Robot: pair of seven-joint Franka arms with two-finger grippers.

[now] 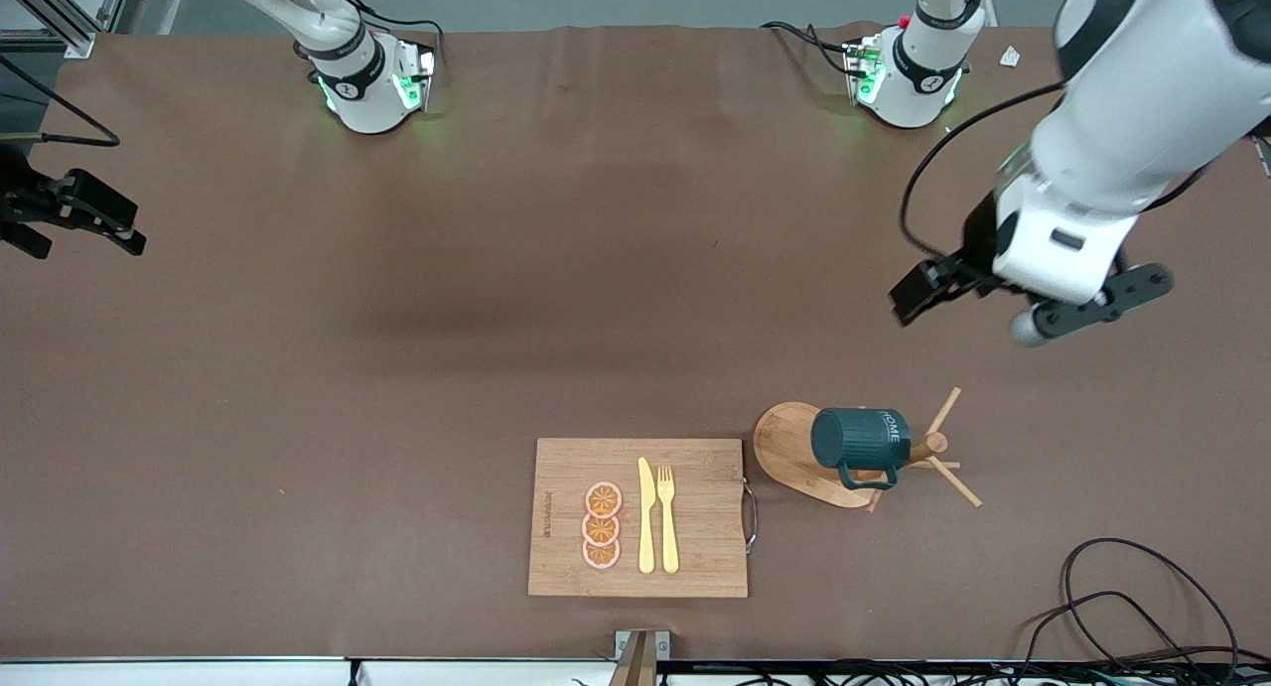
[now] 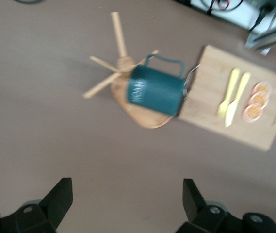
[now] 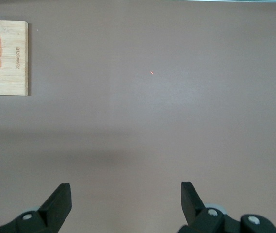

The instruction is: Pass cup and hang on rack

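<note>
Cutting board (image 1: 695, 517) with orange slices (image 1: 602, 525), knife (image 1: 646, 515) and fork (image 1: 667, 517); beside it, the cup (image 1: 860, 440) hangs on the rack (image 1: 794, 448). Left gripper (image 1: 928, 291), fingers spread, hovers empty over bare table. Right gripper (image 1: 74, 214), fingers spread, waits.

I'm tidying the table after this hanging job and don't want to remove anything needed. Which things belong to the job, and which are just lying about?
Job:
cup, hanging on the rack
rack

Lying about:
cutting board
orange slices
knife
fork
</note>
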